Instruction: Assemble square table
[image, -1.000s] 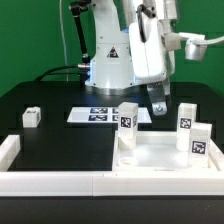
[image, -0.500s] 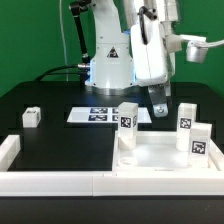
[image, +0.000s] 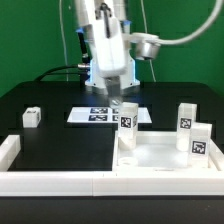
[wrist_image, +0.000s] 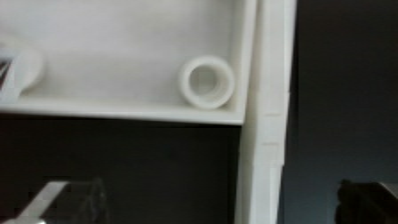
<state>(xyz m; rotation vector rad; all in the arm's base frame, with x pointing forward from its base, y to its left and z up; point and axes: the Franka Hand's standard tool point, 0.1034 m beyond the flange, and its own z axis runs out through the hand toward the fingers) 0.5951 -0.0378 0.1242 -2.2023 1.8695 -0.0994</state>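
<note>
The white square panel (image: 160, 156) lies at the exterior view's right, near the front rail. Three tagged white legs stand upright at its corners: one at the back left (image: 127, 117), one at the back right (image: 186, 117) and one at the front right (image: 198, 141). Another leg (image: 32, 117) lies alone far to the left. My gripper (image: 117, 102) hangs open just behind the back-left leg, holding nothing. In the wrist view the panel's raised rim (wrist_image: 267, 110) and a round corner socket (wrist_image: 208, 80) lie below my gripper (wrist_image: 210, 205), its dark fingertips (wrist_image: 50, 203) spread on either side of the front rail.
The marker board (image: 98, 115) lies flat behind the panel, under the arm. Low white border rails run along the table's front (image: 55, 181) and left (image: 8, 150). The robot's base (image: 108, 72) stands at the back, with cables trailing to the left.
The arm has swung towards the exterior view's left, from above the panel's back right to its back-left corner. The jaws stayed open; no part moved.
</note>
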